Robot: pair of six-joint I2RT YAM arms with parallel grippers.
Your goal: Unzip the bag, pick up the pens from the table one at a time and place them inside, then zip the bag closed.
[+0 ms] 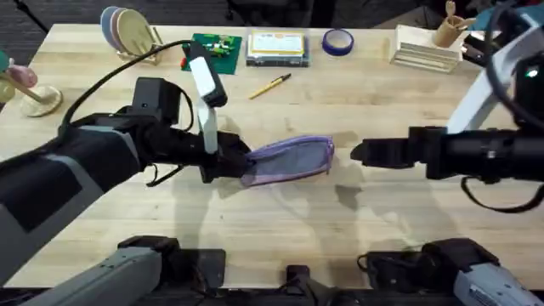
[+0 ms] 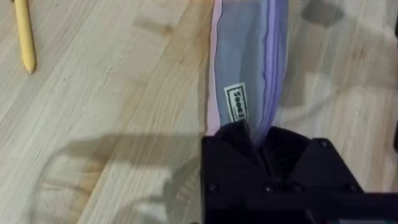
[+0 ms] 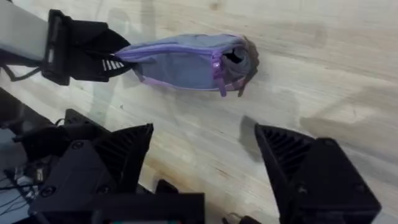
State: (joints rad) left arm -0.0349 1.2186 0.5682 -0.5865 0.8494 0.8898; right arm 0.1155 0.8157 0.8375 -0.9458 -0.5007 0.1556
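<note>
The left gripper (image 1: pixel 231 161) is clamped on the left end of the purple pencil pouch (image 1: pixel 289 159), lying mid-table (image 1: pixel 280 217). A yellow pen (image 1: pixel 269 86) is seen farther back. The right gripper (image 1: pixel 357 153) is spread wide just right of the pouch.

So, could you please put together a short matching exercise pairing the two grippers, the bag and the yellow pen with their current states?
Things:
1. left gripper
2. right gripper
3. bag
4. yellow pen

States:
A. lying on the table beyond the bag, untouched
B. open, with nothing between its fingers
C. shut on one end of the bag
D. pinched at one end, its other end facing the open gripper

Pairs: 1-C, 2-B, 3-D, 4-A
</note>
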